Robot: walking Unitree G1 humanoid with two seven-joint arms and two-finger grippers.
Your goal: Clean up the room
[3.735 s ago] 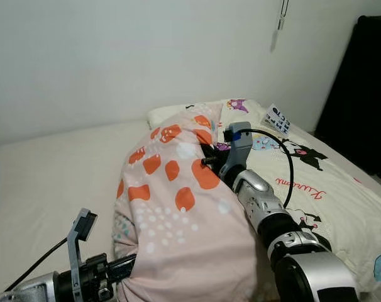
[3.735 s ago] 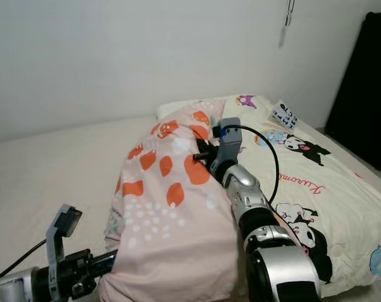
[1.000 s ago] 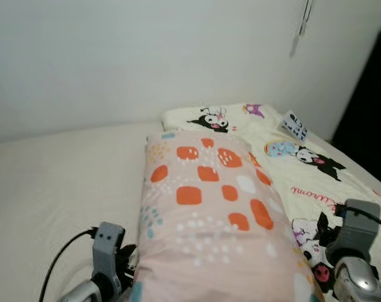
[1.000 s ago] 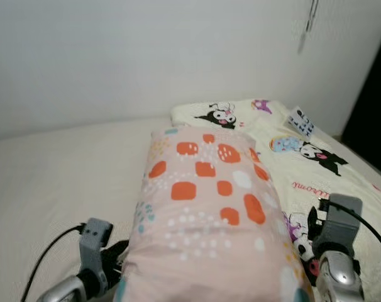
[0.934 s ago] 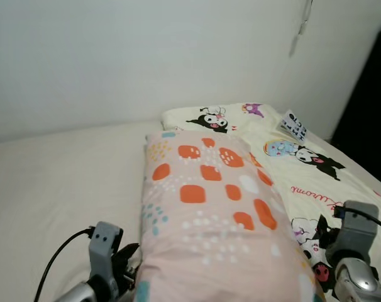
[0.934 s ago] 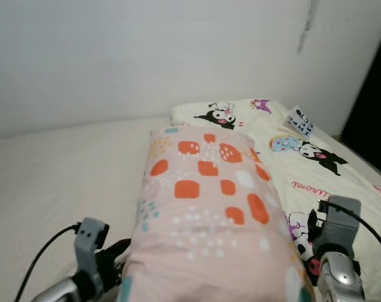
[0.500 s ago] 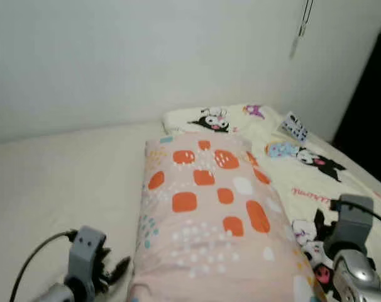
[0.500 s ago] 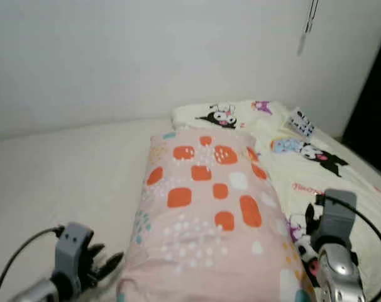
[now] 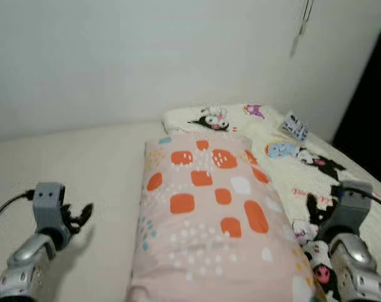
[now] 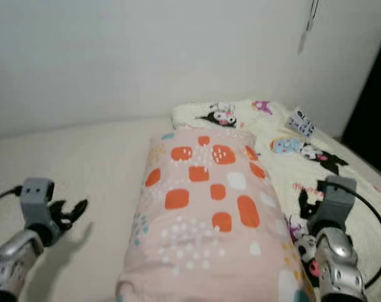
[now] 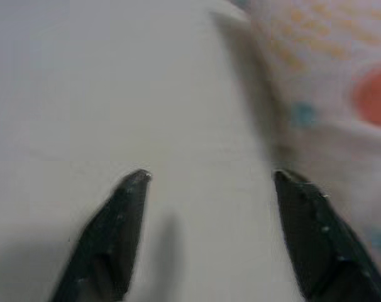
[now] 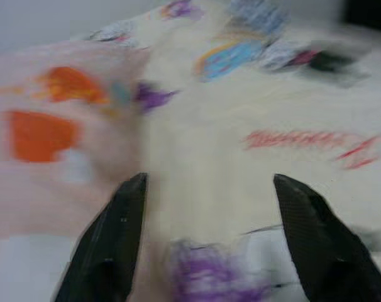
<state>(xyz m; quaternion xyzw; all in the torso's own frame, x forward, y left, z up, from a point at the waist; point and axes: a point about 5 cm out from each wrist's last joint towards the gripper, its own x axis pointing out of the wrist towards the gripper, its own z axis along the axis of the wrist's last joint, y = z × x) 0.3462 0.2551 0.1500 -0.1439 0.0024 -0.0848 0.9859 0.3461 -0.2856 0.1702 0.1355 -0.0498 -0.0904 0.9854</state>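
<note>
Nearest the camera, the pink pillow (image 9: 206, 220) is lying flat on the bed (image 9: 96, 163), its long axis running from the robot toward the wall (image 9: 146, 56), one short end pointing at the head of the bed. Its cover is showing orange blocks, white dots and a few teal marks; no writing is readable on it.

The left gripper (image 9: 77, 218) is hovering over the bare cream sheet, well apart from the pillow's left edge, its two black fingers (image 11: 109, 242) spreading wide with nothing between them. The right gripper (image 12: 206, 239) is hanging just beside the pillow's right edge, over the cartoon-print quilt (image 10: 303, 163), its fingers also standing apart and empty.

On the quilt, red cursive script (image 12: 310, 143) is showing, but it is too blurred to read. Farther off, a small card (image 9: 293, 126) with dark print is lying on the quilt, illegible. Beyond the pink pillow's far end, the far part of the cream cartoon-print quilt (image 9: 206, 117) is lying by the wall. A cord (image 9: 302, 25) is hanging down the wall at the far right.
</note>
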